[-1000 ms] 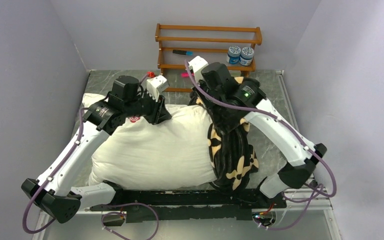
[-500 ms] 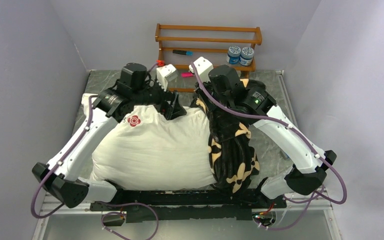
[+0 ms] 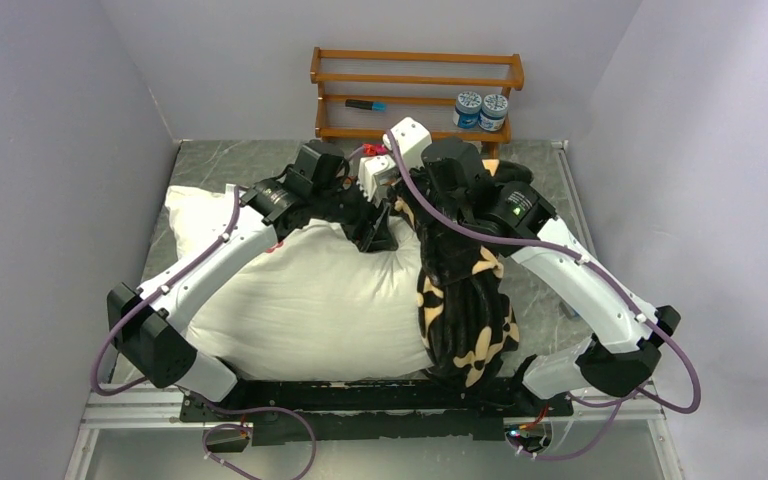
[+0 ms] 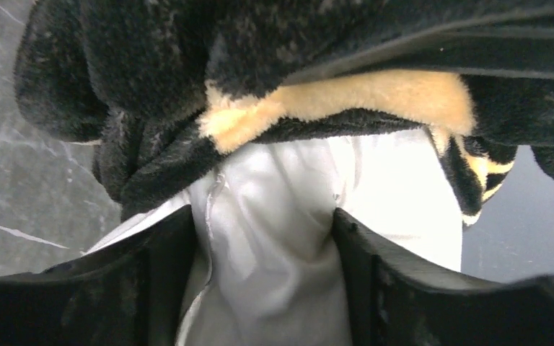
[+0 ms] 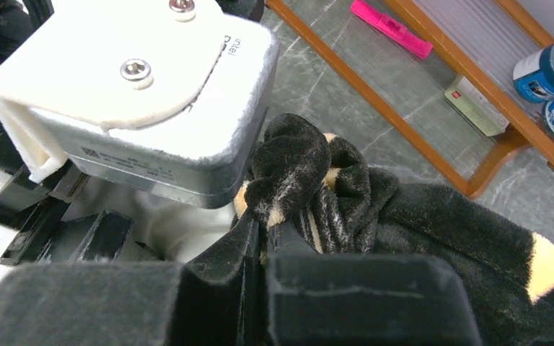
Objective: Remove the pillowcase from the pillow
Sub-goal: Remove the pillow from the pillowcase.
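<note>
The pillow (image 3: 300, 300) lies across the counter (image 3: 210, 165), long axis left to right. The pillowcase (image 3: 465, 300) is bunched over its right end only. The right fingers (image 5: 223, 263) are clamped on a fold of the plush at the far rim. The left fingers (image 4: 155, 267) stand wide, straddling bare white pillow fabric just beside that rim and gripping nothing. Judgement: the cover must travel rightward off the end, and the left arm is placed to pin the pillow.
</note>
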Available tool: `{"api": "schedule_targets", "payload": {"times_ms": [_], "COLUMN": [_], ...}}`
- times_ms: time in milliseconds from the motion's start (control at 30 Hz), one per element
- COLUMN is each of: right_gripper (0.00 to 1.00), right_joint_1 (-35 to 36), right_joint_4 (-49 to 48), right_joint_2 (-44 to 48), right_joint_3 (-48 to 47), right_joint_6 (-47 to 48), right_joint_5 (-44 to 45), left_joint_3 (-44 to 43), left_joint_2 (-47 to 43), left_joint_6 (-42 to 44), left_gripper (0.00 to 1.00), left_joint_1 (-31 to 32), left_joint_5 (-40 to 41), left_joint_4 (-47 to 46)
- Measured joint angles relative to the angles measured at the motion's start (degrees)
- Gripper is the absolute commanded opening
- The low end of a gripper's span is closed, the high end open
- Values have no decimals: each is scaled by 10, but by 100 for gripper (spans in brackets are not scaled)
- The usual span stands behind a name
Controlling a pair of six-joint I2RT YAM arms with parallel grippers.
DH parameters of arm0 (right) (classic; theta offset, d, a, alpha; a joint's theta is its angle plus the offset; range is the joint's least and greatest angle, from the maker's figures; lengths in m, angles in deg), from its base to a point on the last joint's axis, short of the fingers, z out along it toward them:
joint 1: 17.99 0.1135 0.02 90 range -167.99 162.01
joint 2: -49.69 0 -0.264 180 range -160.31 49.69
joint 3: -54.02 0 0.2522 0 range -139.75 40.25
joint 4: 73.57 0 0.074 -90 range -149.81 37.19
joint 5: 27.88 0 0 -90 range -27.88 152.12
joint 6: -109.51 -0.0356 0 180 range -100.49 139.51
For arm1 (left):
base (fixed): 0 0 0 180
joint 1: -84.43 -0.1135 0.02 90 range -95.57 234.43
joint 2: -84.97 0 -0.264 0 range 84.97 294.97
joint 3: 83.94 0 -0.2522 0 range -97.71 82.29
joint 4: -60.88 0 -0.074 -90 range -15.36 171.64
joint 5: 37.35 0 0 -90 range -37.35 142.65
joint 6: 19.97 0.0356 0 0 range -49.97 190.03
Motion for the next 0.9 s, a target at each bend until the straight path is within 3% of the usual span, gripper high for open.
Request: {"api": "schedule_targets", "payload": {"times_ms": [100,133,533,900], "right_gripper": [0,0,0,0], "right_joint_1": [0,0,-2,-105], "right_joint_4": [-5,-8,-62,-110], "right_joint_2": [3,4,9,9], "right_joint_3": [9,11,50,58], "right_joint_6": [3,5,28,4], "right_joint_5": [14,20,118,67], "left_joint_3": [11,16,29,49], "left_joint_2": [0,-2,-47,-120], "left_joint_6": [2,0,2,-8], "left_gripper": [14,6,5,5], "left_joint_1": [3,4,-23,-49], "left_joint_5": [-4,-3,61,145], "left_joint_4": [-8,-11,17,49]}}
